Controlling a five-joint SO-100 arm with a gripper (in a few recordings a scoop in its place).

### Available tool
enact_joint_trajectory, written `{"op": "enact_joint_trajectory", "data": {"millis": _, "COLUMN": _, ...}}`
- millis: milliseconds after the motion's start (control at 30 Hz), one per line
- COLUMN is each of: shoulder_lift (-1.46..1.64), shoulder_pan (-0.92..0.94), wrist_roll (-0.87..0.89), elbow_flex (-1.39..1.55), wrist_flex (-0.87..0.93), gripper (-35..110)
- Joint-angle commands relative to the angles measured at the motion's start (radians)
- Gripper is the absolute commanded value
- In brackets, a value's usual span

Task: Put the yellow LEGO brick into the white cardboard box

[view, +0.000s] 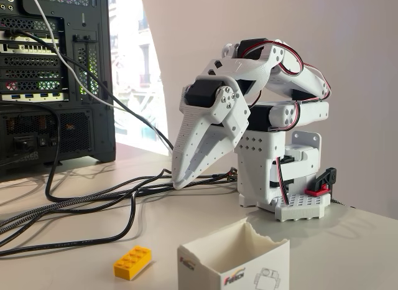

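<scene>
Lying apart: one yellow LEGO brick [132, 262], one white cardboard box [235, 260] (open-topped).

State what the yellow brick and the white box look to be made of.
Yellow LEGO brick: likely moulded plastic, glossy, with crisp round studs. White cardboard box: apparently thin matte cardboard, with a torn, jagged top edge and printed logo.

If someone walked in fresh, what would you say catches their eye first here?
Probably the white robot arm folded at the centre, its end effector pointing down at the table near a bundle of black cables. Next comes the yellow LEGO brick at the front, lying left of the white cardboard box.
</scene>
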Motion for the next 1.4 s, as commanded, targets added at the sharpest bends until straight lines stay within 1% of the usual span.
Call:
{"op": "enact_joint_trajectory", "data": {"millis": 0, "shoulder_lift": 0.015, "shoulder_pan": -0.026, "wrist_roll": -0.075, "elbow_flex": 0.005, "wrist_flex": 0.003, "gripper": -9}}
{"op": "enact_joint_trajectory", "data": {"millis": 633, "shoulder_lift": 0.015, "shoulder_pan": -0.025, "wrist_roll": -0.060, "elbow_flex": 0.005, "wrist_flex": 0.000, "gripper": -9}}
{"op": "enact_joint_trajectory", "data": {"millis": 833, "shoulder_lift": 0.011, "shoulder_pan": -0.018, "wrist_roll": -0.043, "elbow_flex": -0.071, "wrist_flex": 0.043, "gripper": -9}}
{"op": "enact_joint_trajectory", "data": {"millis": 933, "shoulder_lift": -0.057, "shoulder_pan": -0.015, "wrist_roll": -0.032, "elbow_flex": -0.144, "wrist_flex": 0.051, "gripper": -9}}
{"op": "enact_joint_trajectory", "data": {"millis": 1100, "shoulder_lift": -0.253, "shoulder_pan": -0.034, "wrist_roll": -0.026, "elbow_flex": -0.314, "wrist_flex": 0.031, "gripper": -9}}
{"op": "enact_joint_trajectory", "data": {"millis": 1367, "shoulder_lift": -0.534, "shoulder_pan": -0.173, "wrist_roll": 0.075, "elbow_flex": -0.555, "wrist_flex": 0.000, "gripper": -9}}
